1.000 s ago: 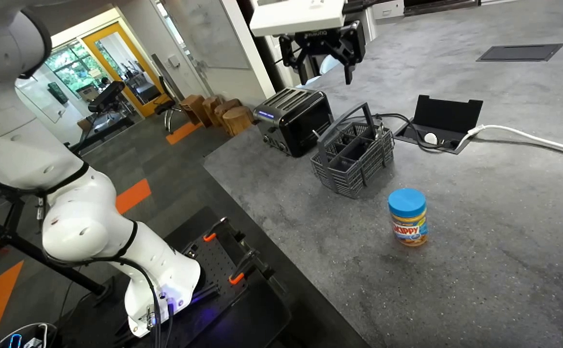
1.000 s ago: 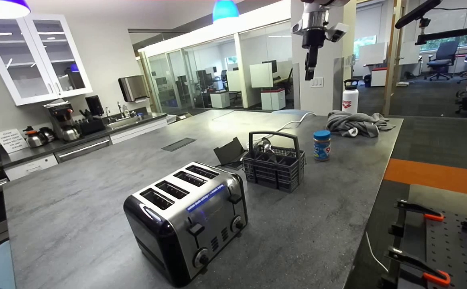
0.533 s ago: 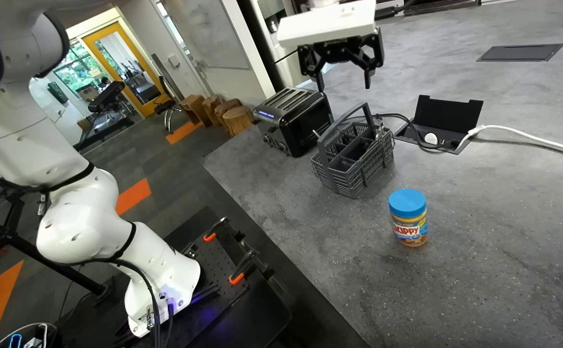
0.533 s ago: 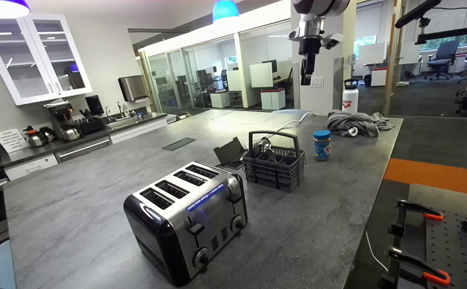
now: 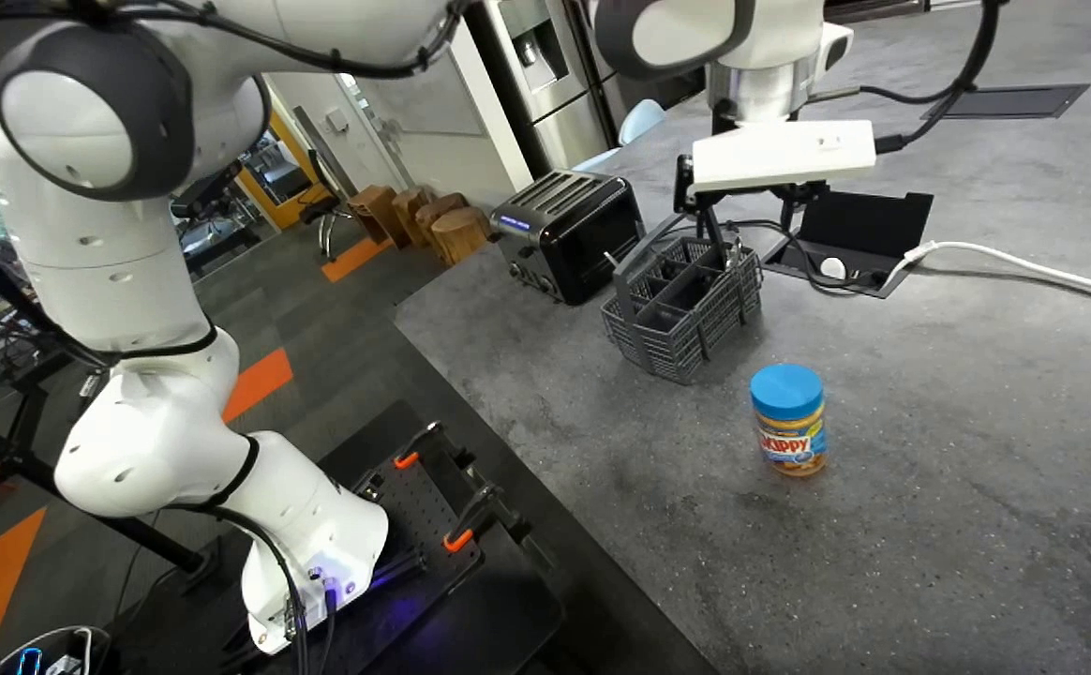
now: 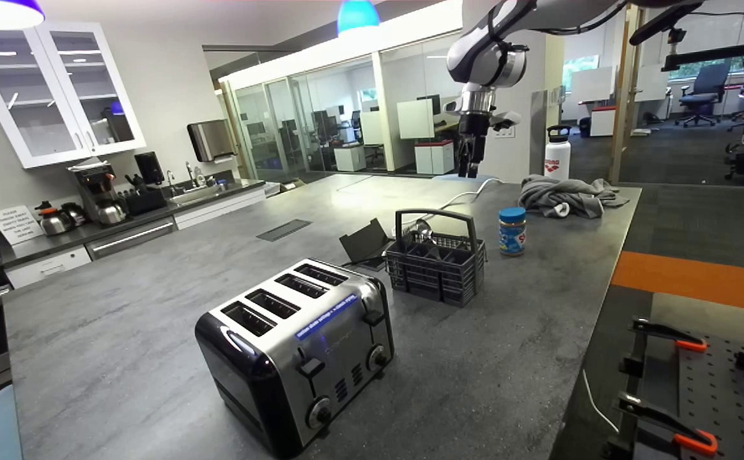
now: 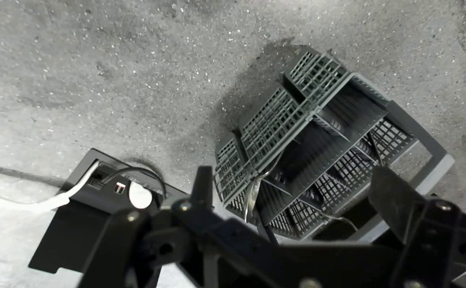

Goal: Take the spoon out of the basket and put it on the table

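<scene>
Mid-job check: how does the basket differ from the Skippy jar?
Shape: the basket is rectangular with an upright handle; the Skippy jar is round, without a handle.
Top: the basket is open and divided; the jar has a blue lid on.
Size: the basket is clearly the bigger, the jar the smaller.
Both stand upright on the table.

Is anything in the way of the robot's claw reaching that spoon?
Possibly the handle of the basket: in the wrist view, one finger of the gripper overlaps it, so it may obstruct the approach. Nothing visible covers the spoon there.
</scene>
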You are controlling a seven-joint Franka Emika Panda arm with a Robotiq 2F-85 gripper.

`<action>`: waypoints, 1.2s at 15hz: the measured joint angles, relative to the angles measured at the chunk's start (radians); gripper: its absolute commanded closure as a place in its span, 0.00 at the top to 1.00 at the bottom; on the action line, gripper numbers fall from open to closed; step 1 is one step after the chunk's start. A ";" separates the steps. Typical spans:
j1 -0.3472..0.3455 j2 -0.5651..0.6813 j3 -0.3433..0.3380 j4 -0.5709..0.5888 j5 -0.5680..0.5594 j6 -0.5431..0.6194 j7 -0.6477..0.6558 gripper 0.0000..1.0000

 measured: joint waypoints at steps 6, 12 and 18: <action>-0.001 0.129 0.080 0.113 -0.004 0.017 0.037 1.00; 0.004 0.138 0.085 0.122 -0.012 0.018 0.043 1.00; 0.007 0.194 0.124 0.129 -0.028 0.022 0.032 1.00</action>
